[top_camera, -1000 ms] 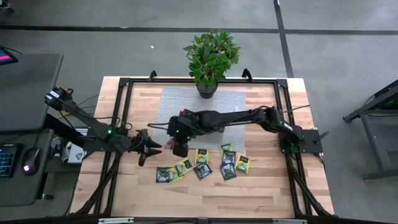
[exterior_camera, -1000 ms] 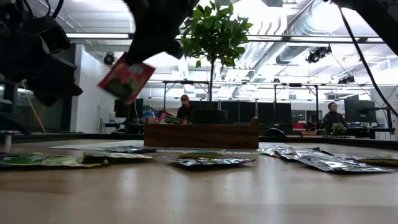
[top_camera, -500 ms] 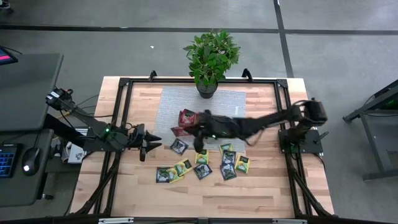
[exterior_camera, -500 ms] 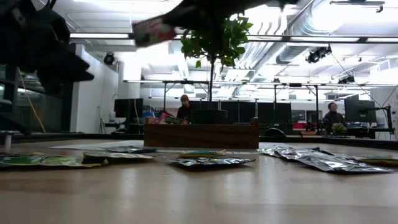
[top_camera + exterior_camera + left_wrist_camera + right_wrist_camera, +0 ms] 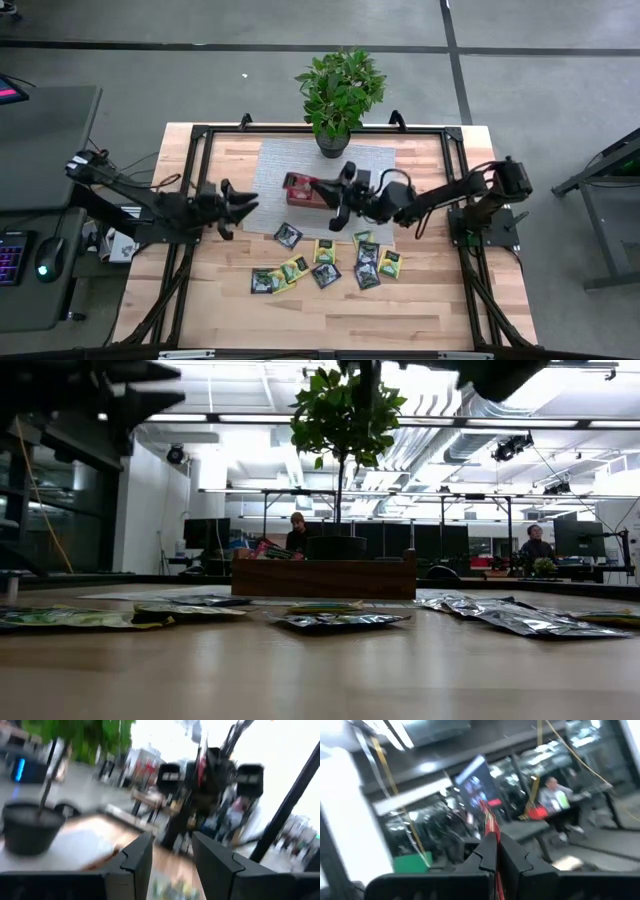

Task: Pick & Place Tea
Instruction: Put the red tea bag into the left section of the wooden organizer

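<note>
The right gripper (image 5: 333, 196) hangs above the wooden tray (image 5: 303, 190), its fingers pinching a red tea sachet (image 5: 491, 827). The left gripper (image 5: 243, 200) hovers left of the tray, fingers spread, empty. More sachets (image 5: 325, 265) lie on the near bench (image 5: 420, 310).

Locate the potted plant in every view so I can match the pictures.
High view: potted plant at the table's far edge, centre.
Low view: centre background, behind the wooden tray.
Left wrist view: blurred, dark pot under leaves.
Right wrist view: not in it.
Shared landmark: the wooden tray before the plant.
</note>
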`<state>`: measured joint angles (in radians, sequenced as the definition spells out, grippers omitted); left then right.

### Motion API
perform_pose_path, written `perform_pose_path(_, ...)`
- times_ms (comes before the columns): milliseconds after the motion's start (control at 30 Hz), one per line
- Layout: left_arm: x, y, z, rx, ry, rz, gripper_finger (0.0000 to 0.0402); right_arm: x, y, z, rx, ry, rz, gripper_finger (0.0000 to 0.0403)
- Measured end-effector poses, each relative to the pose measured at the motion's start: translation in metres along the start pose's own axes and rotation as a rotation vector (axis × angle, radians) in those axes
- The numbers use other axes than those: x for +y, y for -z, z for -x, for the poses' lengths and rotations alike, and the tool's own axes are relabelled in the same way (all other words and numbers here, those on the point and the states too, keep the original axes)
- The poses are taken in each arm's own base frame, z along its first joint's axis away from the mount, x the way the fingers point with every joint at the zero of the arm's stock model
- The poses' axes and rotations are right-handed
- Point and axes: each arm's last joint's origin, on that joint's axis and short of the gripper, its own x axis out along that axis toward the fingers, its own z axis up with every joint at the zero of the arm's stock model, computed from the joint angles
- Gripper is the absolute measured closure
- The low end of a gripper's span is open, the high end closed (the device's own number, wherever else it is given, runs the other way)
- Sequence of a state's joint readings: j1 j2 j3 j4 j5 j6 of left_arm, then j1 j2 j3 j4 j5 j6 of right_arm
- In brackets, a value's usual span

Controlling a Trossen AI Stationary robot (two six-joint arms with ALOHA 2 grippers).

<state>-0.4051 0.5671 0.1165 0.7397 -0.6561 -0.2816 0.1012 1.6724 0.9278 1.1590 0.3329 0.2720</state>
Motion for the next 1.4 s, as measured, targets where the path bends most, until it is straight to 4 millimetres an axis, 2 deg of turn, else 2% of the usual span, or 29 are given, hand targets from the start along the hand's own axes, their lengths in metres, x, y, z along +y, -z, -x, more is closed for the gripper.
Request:
perform_pose_path(267,-0.002,-0.042,-0.016,-0.199,0.059,-0.020,0.0264,-0.003,-0.036,-0.031,-0.091,-0.127,0.076,0.0402)
perform_pose_path(433,-0.012,-0.071,-0.038,-0.252,0.071,-0.107,0.0262,-0.007,-0.053,-0.049,-0.067,-0.158,0.118,0.0402)
perform_pose_path(567,-0.021,-0.091,-0.055,-0.291,0.108,-0.203,0.0246,-0.005,-0.065,-0.058,-0.084,-0.176,0.161,0.0402)
perform_pose_path(733,-0.024,-0.097,-0.074,-0.268,0.138,-0.246,0.0206,-0.002,-0.081,-0.066,-0.125,-0.204,0.192,0.0402)
perform_pose_path(867,-0.026,-0.099,-0.088,-0.260,0.140,-0.235,0.0187,0.000,-0.085,-0.070,-0.107,-0.215,0.207,0.0402)
perform_pose_path(1167,-0.037,-0.105,-0.115,-0.331,0.176,-0.220,0.0183,0.000,-0.084,-0.070,-0.091,-0.218,0.214,0.0402)
perform_pose_path(1400,-0.041,-0.115,-0.115,-0.390,0.195,-0.247,0.0183,-0.001,-0.082,-0.071,-0.074,-0.216,0.216,0.0403)
